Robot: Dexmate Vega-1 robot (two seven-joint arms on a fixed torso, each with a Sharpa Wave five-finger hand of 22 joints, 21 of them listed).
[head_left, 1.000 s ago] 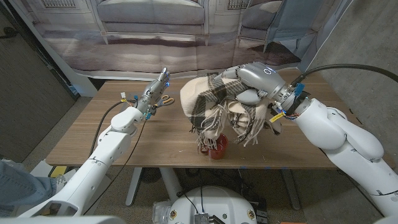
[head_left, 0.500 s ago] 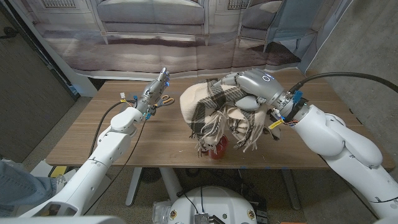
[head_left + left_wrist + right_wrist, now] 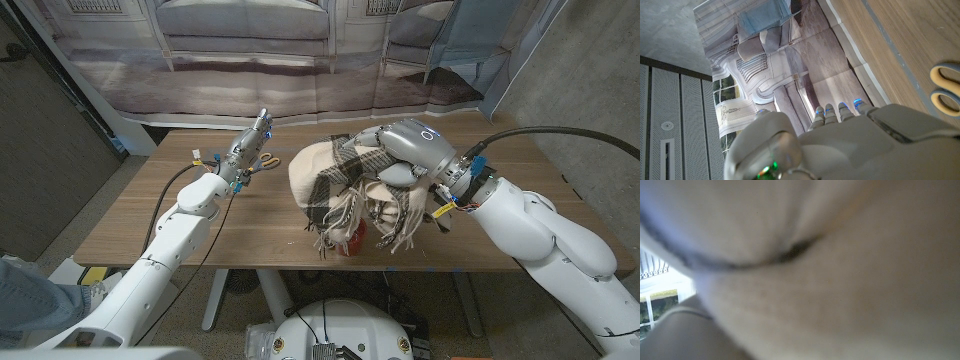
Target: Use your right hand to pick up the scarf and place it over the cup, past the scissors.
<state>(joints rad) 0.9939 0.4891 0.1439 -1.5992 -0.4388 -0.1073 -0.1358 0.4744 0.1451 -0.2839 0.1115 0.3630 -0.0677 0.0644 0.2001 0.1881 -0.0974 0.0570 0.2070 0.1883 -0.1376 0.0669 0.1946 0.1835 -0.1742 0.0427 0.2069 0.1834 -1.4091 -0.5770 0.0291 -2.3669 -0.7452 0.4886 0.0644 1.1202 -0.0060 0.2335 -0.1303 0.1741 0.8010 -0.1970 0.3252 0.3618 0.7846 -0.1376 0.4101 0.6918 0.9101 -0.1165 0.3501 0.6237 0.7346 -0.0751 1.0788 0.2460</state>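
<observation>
A cream scarf (image 3: 330, 185) with dark plaid stripes and fringe hangs bunched from my right hand (image 3: 405, 150), which grips it from above over the table's middle. Its fringe drapes over a red cup (image 3: 352, 241) near the front edge, most of which is hidden. The scarf's cream cloth (image 3: 840, 280) is blurred close against the right wrist camera. Scissors with yellow handles (image 3: 268, 160) lie at the back left, handles (image 3: 944, 87) in the left wrist view. My left hand (image 3: 250, 148) is raised beside them, fingers (image 3: 840, 111) straight and together, holding nothing.
The wooden table (image 3: 150, 220) has bare room on its left and far right. A printed backdrop (image 3: 250, 60) stands behind the back edge. A cable (image 3: 560, 135) loops off my right arm.
My right hand has lowered the scarf slightly toward the cup, so more of the cup is covered by the fringe. The left hand has not moved.
</observation>
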